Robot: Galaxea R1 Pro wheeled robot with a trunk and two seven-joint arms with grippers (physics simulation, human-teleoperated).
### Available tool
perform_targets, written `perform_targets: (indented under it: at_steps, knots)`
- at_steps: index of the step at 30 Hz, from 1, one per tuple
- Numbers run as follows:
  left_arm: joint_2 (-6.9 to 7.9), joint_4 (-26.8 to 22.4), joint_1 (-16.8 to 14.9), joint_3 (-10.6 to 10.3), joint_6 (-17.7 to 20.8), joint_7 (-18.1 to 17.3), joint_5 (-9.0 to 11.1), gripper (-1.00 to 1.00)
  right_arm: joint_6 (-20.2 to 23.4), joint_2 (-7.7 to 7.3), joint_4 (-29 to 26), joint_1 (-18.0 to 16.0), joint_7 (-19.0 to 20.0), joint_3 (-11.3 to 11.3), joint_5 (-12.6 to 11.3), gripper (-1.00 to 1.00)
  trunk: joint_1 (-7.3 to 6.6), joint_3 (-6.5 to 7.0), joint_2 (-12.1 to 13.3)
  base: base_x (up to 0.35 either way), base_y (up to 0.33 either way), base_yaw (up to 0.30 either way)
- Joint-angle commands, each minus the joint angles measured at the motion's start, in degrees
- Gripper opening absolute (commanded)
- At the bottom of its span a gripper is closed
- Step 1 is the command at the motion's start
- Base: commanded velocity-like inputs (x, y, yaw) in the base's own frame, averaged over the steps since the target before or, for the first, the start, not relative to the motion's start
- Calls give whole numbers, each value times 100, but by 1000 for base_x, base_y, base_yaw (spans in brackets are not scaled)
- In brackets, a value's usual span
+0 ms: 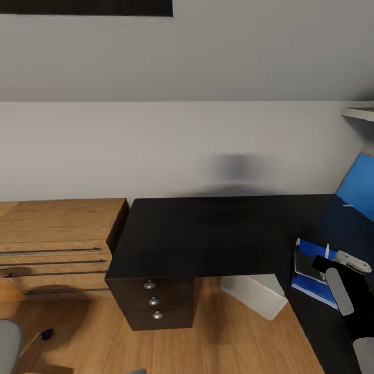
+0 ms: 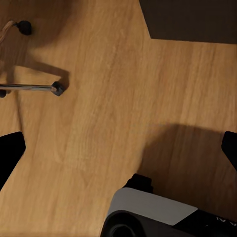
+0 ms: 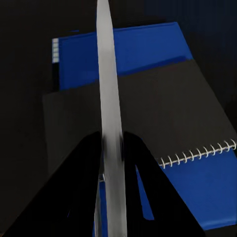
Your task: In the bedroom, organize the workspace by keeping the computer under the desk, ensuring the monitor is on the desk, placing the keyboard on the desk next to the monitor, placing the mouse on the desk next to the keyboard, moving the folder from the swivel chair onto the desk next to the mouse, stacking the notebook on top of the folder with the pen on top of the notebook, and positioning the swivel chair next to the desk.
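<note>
My right gripper (image 1: 328,266) is shut on the thin white pen (image 3: 109,89), which it holds just above the dark spiral-bound notebook (image 3: 148,118). The notebook lies on the blue folder (image 3: 133,49), at the right end of the black desk (image 1: 208,234). The pale computer (image 1: 254,296) stands on the floor under the desk. A grey corner of the swivel chair (image 1: 8,343) shows at the lower left, and its chrome leg (image 2: 29,88) lies below my open left gripper (image 2: 118,148). The monitor, keyboard and mouse are out of view.
A light-wood cabinet (image 1: 57,244) with long handles stands left of the desk. A black drawer unit (image 1: 156,301) hangs under the desk's left end. The blue back panel (image 1: 359,184) rises at the far right. My own base (image 2: 153,212) sits on the wood floor.
</note>
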Motion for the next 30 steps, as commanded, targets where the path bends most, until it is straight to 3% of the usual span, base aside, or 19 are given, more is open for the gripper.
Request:
perform_targets:
  at_steps: [1, 11, 18, 23, 30]
  knots:
    - [8, -9, -10, -42, -30, 35, 55, 100, -9, -2, 80, -3, -32, 12, -45, -100, 1, -6, -5, 50, -11, 0]
    - [5, -9, -10, -38, -30, 35, 53, 100, -395, -27, 925, -40, -29, 23, 45, -100, 1, -6, -5, 173, -2, 0]
    - [1, -9, -10, -63, -30, 35, 56, 100, -862, -111, 1842, -456, -20, 31, 392, -100, 1, -6, -5, 118, -47, 0]
    - [-1, -9, -10, -182, -30, 41, 61, 100, -899, -164, 1979, -524, 149, 33, 448, -100, 1, -6, -5, 108, -81, 0]
    - [4, -9, -10, -196, -30, 44, 61, 100, -902, -193, 2024, -538, 182, 33, 462, -100, 1, -6, -5, 6, -4, 0]
